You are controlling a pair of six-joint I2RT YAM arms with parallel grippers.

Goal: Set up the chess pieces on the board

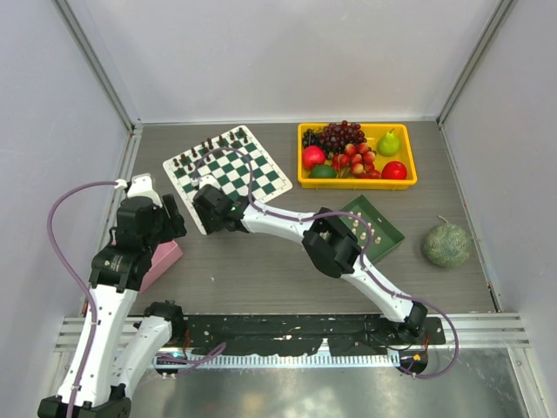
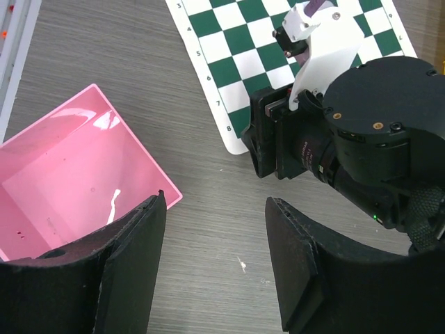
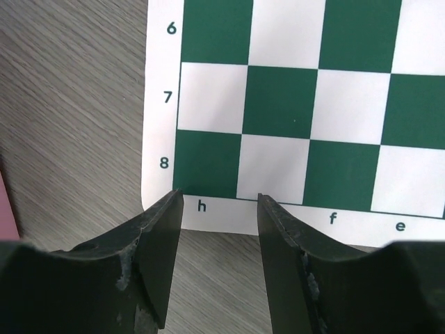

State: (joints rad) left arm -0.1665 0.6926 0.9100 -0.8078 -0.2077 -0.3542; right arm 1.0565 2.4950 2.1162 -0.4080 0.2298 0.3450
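The green and white checkered board (image 1: pixel 228 172) lies at the back left, with small dark pieces (image 1: pixel 209 144) along its far edge. Tiny cream chess pieces (image 1: pixel 359 226) sit in the dark green tray (image 1: pixel 379 235), partly hidden by my right arm. My right gripper (image 1: pixel 209 212) is open and empty, low over the board's near corner; in the right wrist view (image 3: pixel 219 202) its fingers straddle the "h" on the board's (image 3: pixel 278 104) white border. My left gripper (image 1: pixel 172 218) is open and empty; in the left wrist view (image 2: pixel 215 203) it hangs above bare table.
A pink box (image 2: pixel 69 181) lies left of my left gripper in the left wrist view. My right wrist (image 2: pixel 361 132) is close to the right of the left gripper. A yellow fruit tray (image 1: pixel 409 178) stands at the back right. A green melon (image 1: pixel 446 245) lies right.
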